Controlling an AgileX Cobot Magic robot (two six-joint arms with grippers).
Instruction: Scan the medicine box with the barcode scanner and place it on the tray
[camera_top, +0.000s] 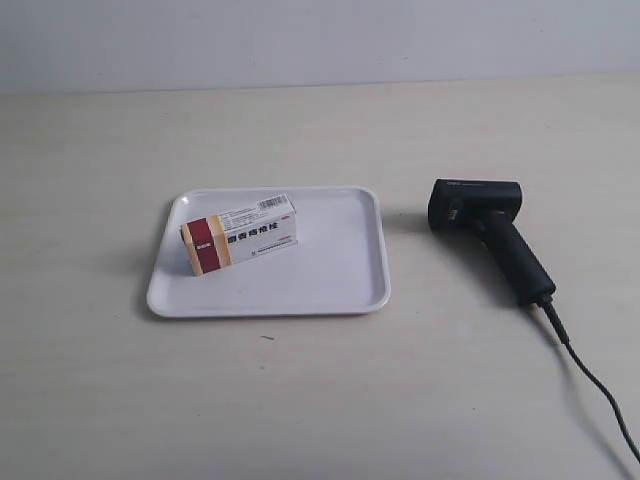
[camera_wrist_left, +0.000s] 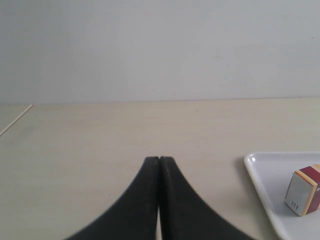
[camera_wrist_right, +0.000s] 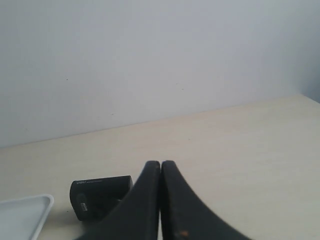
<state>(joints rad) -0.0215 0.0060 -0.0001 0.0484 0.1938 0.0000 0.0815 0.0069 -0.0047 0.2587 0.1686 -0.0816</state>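
Black fingertips fill the near edge of both wrist views. Those of the left gripper (camera_wrist_left: 159, 160) are pressed together with nothing between them, and the right gripper (camera_wrist_right: 160, 164) is closed and empty in the same way. Neither arm appears in the exterior view, so both seem to be parked clear of the work, which fits a job whose handling looks finished.

Ahead of the left gripper and off to one side lies the tray (camera_wrist_left: 260, 185), with the box (camera_wrist_left: 305, 190) resting inside it near the rim, well apart from the fingertips. From the exterior view the box (camera_top: 240, 235) lies flat on the tray (camera_top: 340, 285), turned a little askew, its barcode on the upper face; that slant suggests it was set down loosely, not squared up.

Just beyond the right gripper, partly hidden behind its fingertips, sits the scanner (camera_wrist_right: 100, 196), with a corner of the tray (camera_wrist_right: 30, 212) beside it. On the table (camera_top: 320, 400) the scanner (camera_top: 490, 235) lies on its side just beside the tray, its cable (camera_top: 595, 385) trailing away, lying as a tool would once put down.

Whether the box has been scanned cannot be told.
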